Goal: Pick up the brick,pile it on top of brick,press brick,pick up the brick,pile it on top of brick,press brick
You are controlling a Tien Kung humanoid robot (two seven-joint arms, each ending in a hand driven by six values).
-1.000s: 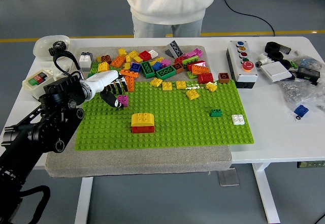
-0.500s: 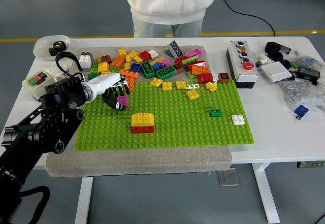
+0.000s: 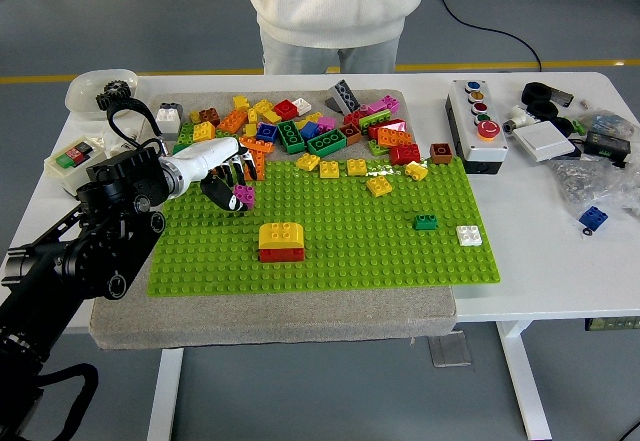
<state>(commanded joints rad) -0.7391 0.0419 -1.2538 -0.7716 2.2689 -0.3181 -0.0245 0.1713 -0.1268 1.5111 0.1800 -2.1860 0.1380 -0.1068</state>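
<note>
Left hand (image 3: 228, 176) around magenta brick (image 3: 244, 195), no legible writing

Left hand (image 3: 225, 173) grips a magenta brick (image 3: 243, 195) above the green baseplate (image 3: 330, 251).

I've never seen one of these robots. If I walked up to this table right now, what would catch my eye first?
Probably the big bright green baseplate filling the middle of the table, with a heap of colourful bricks along its far edge. Next, the robot's black left arm reaching in from the left, its left hand closed around a small magenta brick. A yellow brick stacked on a red one stands alone on the plate, and a person in a white top waits at the far side.
</note>
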